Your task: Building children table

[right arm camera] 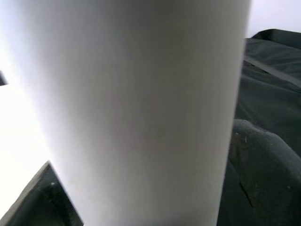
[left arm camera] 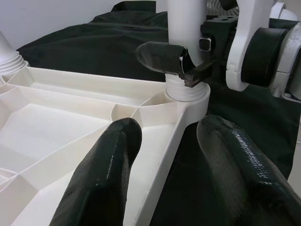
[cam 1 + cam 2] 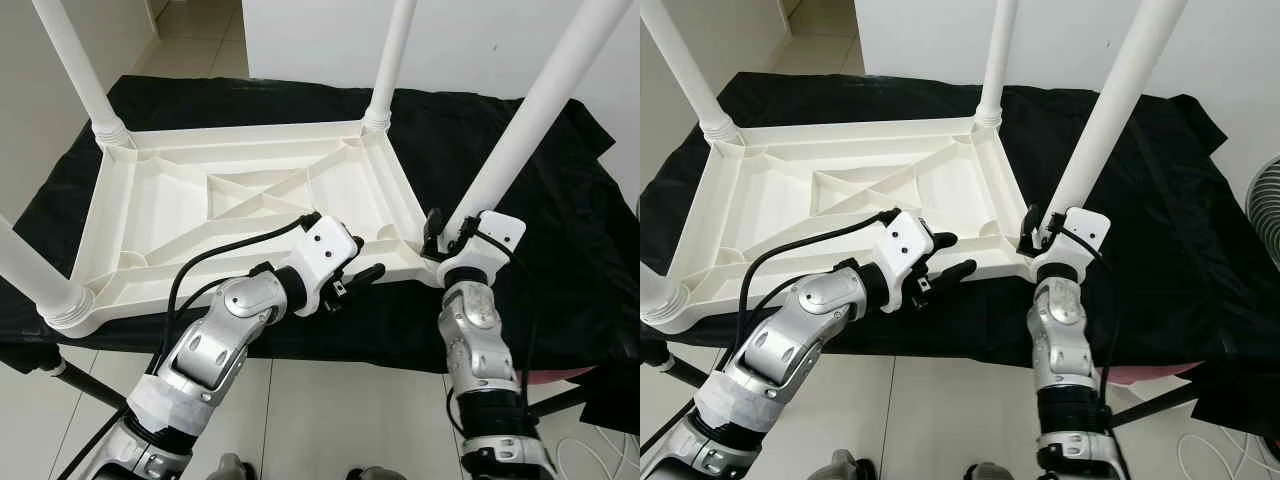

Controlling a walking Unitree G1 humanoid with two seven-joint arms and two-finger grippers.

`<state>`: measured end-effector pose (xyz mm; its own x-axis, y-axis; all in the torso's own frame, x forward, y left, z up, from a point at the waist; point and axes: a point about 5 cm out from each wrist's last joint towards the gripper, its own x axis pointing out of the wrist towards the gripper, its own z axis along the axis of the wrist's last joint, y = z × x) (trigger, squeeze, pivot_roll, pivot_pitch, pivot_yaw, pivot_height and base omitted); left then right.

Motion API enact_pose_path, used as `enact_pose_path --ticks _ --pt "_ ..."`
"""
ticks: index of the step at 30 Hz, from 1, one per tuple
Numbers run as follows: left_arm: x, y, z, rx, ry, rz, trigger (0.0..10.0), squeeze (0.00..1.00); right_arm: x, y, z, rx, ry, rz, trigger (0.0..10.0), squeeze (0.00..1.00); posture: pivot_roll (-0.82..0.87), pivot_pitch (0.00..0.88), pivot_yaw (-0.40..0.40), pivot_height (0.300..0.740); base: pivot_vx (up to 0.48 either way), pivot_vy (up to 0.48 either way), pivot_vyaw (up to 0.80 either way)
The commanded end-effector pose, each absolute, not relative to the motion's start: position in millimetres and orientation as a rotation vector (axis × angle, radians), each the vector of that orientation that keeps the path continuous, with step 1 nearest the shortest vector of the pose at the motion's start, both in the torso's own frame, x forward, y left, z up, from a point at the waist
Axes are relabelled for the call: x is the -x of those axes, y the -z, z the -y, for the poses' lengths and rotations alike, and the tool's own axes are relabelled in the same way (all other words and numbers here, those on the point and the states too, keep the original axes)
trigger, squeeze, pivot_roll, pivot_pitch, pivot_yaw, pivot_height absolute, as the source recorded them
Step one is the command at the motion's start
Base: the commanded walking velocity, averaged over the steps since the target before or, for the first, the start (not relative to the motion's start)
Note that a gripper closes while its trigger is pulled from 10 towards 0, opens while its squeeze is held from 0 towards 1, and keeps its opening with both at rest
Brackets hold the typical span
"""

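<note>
**Four legs standing on the upturned table, right gripper at the near-right one**

Four white legs rise from the corners of the white plastic tabletop (image 3: 250, 200), which lies upside down on a black cloth (image 3: 540, 200) spread over a low stand. The underside faces up, its ribbed compartments bare.

My right gripper (image 3: 440, 235) is at the base of the near-right leg (image 3: 520, 130), just above its threaded socket at the tabletop's corner. In the left wrist view one black finger (image 2: 162, 56) curves round the leg's foot; my right wrist view has the white leg (image 1: 136, 113) pressed close, a black fingertip (image 1: 263, 160) beside it. The fingers appear closed round the leg.

My left gripper (image 3: 350, 272) rests over the tabletop's near edge, just left of that corner. Its two fingers (image 2: 101, 179) stand spread apart, one over the inner tray side and one outside the rim (image 2: 160, 155), holding nothing.

Pale floor tiles (image 3: 330, 420) lie below the stand.
</note>
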<state>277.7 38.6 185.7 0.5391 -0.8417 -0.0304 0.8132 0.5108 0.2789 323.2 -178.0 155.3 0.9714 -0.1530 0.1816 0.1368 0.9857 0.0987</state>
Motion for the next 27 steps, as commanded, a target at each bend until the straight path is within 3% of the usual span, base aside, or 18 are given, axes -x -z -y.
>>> enact_pose_path --ticks 1,7,17,27 --pt "-275.0 -185.6 -34.3 -0.281 1.058 0.116 10.0 0.0 -325.9 -152.4 177.1 -0.09 0.093 0.164 10.0 0.0 -0.09 0.048 0.009 0.74 0.0 0.0 0.0" --pt "-275.0 -186.2 -33.0 -0.283 1.064 0.118 10.0 0.0 -330.5 -159.5 188.9 0.0 -0.109 0.171 10.0 0.0 -0.1 0.058 0.017 0.74 0.0 0.0 0.0" --pt "-271.8 -181.9 -31.6 -0.278 1.09 0.099 10.0 0.0 -336.1 -169.3 214.5 0.15 -0.291 0.131 10.0 0.0 -0.11 0.067 0.024 0.74 0.0 0.0 0.0" --pt "-269.2 -175.2 -27.2 -0.226 1.088 0.08 10.0 0.0 -335.0 -163.3 222.3 0.192 -0.458 0.04 10.0 0.0 -0.1 0.067 0.021 0.74 0.0 0.0 0.0"
